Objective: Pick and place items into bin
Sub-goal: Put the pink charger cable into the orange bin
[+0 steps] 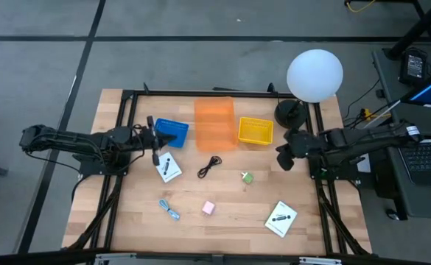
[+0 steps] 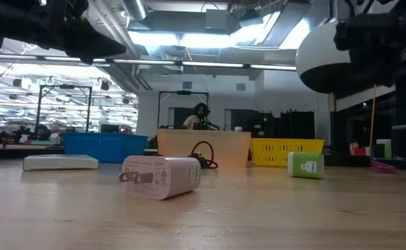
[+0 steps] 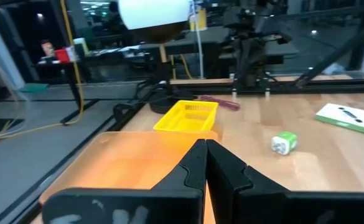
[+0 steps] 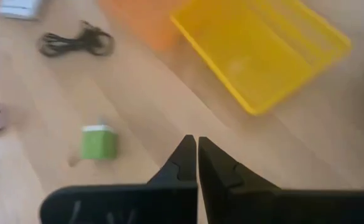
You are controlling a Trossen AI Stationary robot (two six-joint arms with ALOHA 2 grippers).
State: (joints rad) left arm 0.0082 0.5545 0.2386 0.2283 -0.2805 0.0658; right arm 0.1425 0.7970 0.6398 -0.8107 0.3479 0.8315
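Three bins stand at the table's far middle: blue (image 1: 172,131), orange (image 1: 214,123) and yellow (image 1: 255,130). The items lie loose on the wood: a white card (image 1: 169,167), a black cable (image 1: 210,165), a green piece (image 1: 247,177), a pink piece (image 1: 208,208), a blue piece (image 1: 169,210) and a second white card (image 1: 281,218). My left gripper (image 3: 205,149) is shut and empty, held level above the table beside the blue bin. My right gripper (image 4: 191,143) is shut and empty, slanting down near the yellow bin (image 4: 262,50), with the green piece (image 4: 99,142) off to one side.
A white globe lamp (image 1: 314,75) on a dark base stands at the far right corner. Black frame rails (image 1: 200,93) run along the table's far edge and sides. A laptop (image 1: 425,158) sits beyond the right edge. Bare wood lies between the items.
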